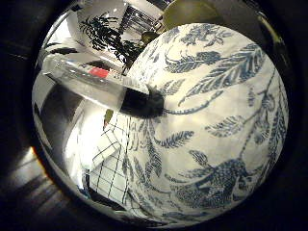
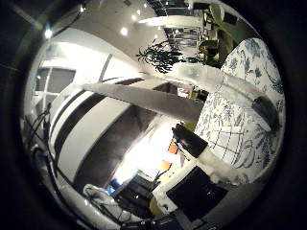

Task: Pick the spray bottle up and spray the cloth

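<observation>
In the right little finger side palm view a clear spray bottle (image 1: 96,82) with a red label lies across the picture. Its dark bottom end (image 1: 144,100) rests against a white cloth with a blue leaf print (image 1: 217,115), which fills much of that view. In the right thumb side palm view the bottle (image 2: 225,81) shows against the same cloth (image 2: 245,115). White and black parts of my hand (image 2: 197,187) reach in beside the cloth. Neither view shows whether the hand holds the bottle.
A white cloth with a dark check (image 1: 111,164) lies beside the leaf-print cloth. A leafy plant (image 1: 104,37) stands in the room behind. A long white beam (image 2: 144,96) crosses the thumb side view, with ceiling lights (image 2: 123,31) above it.
</observation>
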Robot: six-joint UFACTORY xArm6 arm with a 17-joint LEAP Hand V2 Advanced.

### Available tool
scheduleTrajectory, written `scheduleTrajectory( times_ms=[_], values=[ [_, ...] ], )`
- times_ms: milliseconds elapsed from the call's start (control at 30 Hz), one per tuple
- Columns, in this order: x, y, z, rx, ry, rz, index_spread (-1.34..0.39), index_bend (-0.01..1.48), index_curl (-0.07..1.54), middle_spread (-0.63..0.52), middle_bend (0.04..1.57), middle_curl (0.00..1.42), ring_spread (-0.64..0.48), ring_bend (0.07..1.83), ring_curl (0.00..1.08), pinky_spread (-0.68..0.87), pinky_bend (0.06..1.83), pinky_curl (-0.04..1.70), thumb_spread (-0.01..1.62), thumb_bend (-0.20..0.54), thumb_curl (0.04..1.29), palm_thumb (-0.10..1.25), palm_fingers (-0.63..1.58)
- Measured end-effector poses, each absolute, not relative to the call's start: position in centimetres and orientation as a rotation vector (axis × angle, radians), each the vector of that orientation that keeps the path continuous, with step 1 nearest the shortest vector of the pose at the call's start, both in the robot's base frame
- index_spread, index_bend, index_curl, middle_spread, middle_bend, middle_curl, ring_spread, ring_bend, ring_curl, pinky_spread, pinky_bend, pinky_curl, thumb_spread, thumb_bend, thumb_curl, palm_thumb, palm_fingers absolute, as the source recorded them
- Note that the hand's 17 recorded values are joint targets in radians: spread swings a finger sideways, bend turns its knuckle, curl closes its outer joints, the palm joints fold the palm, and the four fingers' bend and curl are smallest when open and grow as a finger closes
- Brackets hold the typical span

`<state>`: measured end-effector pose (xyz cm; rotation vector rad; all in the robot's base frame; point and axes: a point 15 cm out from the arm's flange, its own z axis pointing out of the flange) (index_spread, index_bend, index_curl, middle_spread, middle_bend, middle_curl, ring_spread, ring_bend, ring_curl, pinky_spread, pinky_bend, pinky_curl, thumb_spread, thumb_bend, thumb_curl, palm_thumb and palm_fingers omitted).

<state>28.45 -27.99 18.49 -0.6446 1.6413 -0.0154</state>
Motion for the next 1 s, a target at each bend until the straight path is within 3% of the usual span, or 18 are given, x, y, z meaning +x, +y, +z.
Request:
scheduleTrajectory(
  times_ms=[267, 367, 467, 567, 667, 767, 833, 1000],
  values=[
    [33.1, -28.1, 17.9, -0.647, 1.639, 0.011, -0.10, 0.16, 0.28, 0.11, 0.44, 0.38, 0.18, 0.56, 0.29, 0.35, 0.49, 0.26, 1.05, -0.020, 0.43, 0.79, 0.27],
    [35.0, -27.5, 18.1, -0.653, 1.627, 0.048, -0.12, 0.19, 0.29, 0.07, 0.52, 0.40, 0.13, 0.66, 0.31, 0.28, 0.50, 0.25, 1.04, -0.019, 0.43, 0.81, 0.47],
    [36.3, -26.8, 18.5, -0.662, 1.611, 0.081, -0.19, 0.24, 0.33, -0.01, 0.66, 0.45, 0.00, 0.78, 0.33, 0.18, 0.55, 0.22, 1.02, -0.018, 0.43, 0.84, 0.82],
    [37.3, -25.6, 18.7, -0.684, 1.595, 0.111, -0.23, 0.30, 0.38, -0.07, 0.70, 0.47, -0.09, 0.87, 0.37, 0.00, 0.69, 0.23, 1.01, -0.008, 0.44, 0.91, 1.09],
    [38.1, -24.3, 19.4, -0.711, 1.566, 0.134, -0.24, 0.46, 0.47, -0.11, 0.80, 0.50, -0.14, 0.98, 0.42, -0.22, 0.76, 0.24, 1.02, -0.007, 0.45, 0.98, 1.27],
    [39.0, -22.2, 20.7, -0.746, 1.505, 0.179, -0.22, 0.67, 0.55, -0.13, 0.88, 0.52, -0.14, 1.05, 0.44, -0.32, 0.92, 0.30, 1.06, -0.007, 0.46, 1.02, 1.39],
    [39.6, -21.4, 21.9, -0.773, 1.470, 0.189, -0.19, 0.82, 0.60, -0.13, 0.98, 0.55, -0.15, 1.13, 0.47, -0.32, 1.05, 0.37, 1.11, -0.006, 0.47, 1.04, 1.41],
    [40.2, -21.6, 24.6, -0.795, 1.444, 0.184, -0.17, 1.01, 0.65, -0.12, 1.15, 0.59, -0.16, 1.31, 0.53, -0.25, 1.26, 0.51, 1.16, -0.008, 0.49, 1.06, 1.32]
  ],
)
